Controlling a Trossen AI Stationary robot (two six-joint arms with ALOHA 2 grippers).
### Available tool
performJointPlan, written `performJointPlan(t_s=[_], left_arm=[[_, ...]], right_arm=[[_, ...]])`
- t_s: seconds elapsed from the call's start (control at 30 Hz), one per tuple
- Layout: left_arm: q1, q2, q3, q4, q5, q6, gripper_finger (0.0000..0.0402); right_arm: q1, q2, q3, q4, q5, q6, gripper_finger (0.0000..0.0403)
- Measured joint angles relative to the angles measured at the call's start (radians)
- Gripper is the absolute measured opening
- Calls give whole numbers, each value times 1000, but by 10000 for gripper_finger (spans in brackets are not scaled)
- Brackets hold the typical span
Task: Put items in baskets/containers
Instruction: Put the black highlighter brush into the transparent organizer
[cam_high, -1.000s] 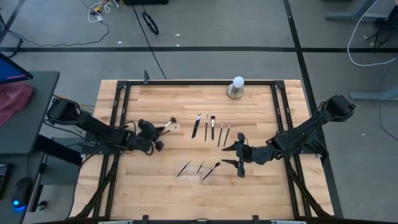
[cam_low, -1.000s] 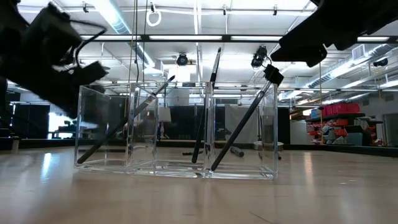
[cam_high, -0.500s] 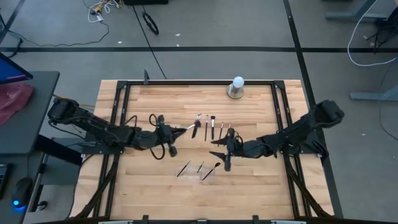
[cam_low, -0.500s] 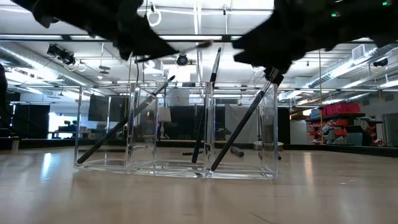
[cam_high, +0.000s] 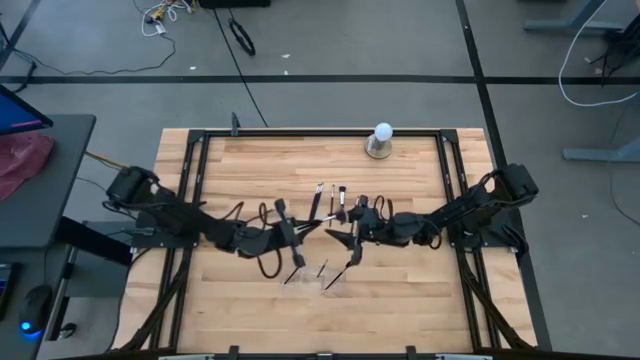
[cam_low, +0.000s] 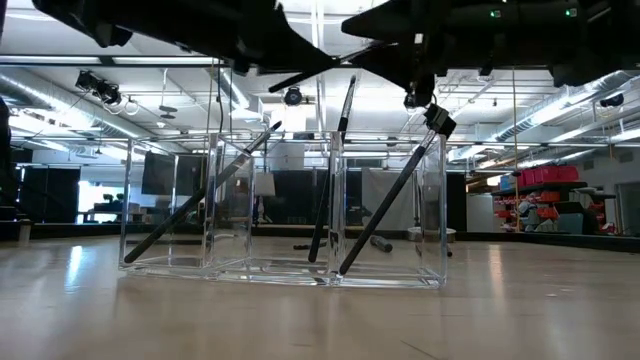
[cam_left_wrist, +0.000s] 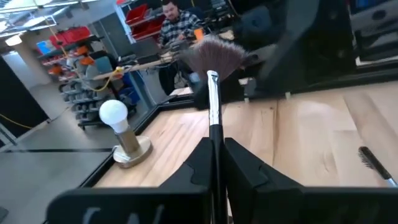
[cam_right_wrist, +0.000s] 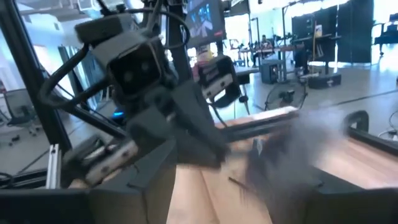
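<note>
My left gripper (cam_high: 303, 233) is shut on a fan brush (cam_left_wrist: 214, 59) and hangs above the table's middle, just left of my right gripper (cam_high: 343, 243). The right gripper is open, faces the brush tip and holds nothing. Below them stands the clear container (cam_low: 285, 210), also seen from above (cam_high: 322, 272). Three brushes (cam_low: 395, 200) lean in its compartments, bristle ends up. Several more brushes (cam_high: 332, 205) lie flat on the table just beyond the grippers. My left gripper pinches the fan brush by its thin dark handle (cam_left_wrist: 216, 146) between its two fingers. The fingers come level from the table's left and lie along the handle. The brush points straight ahead, fan bristles (cam_left_wrist: 214, 53) foremost, lifted clear of the table.
A white ball on a grey base (cam_high: 381, 141) stands near the table's far edge. Black frame rails (cam_high: 190, 180) run along the table's sides. Bare wood shows at the far left and near the front edge. People sit in the room beyond the table.
My left gripper has risen and gone toward the table's right, rolling and levelling out, with the fan brush carried along. My right gripper has gone toward the table's left and tipped up to level. The two now stand close together above the container.
</note>
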Motion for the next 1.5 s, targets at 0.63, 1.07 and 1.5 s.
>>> performJointPlan(t_s=[0.63,1.07,1.5], left_arm=[[-9,37,35,-15,-142,58,28],[-15,37,34,-17,-111,61,28],[-15,37,33,-23,-92,47,36]], right_arm=[[18,-22,22,-279,11,9,86],[2,-35,22,-143,144,-13,210],[3,-35,22,-123,132,-29,27]])
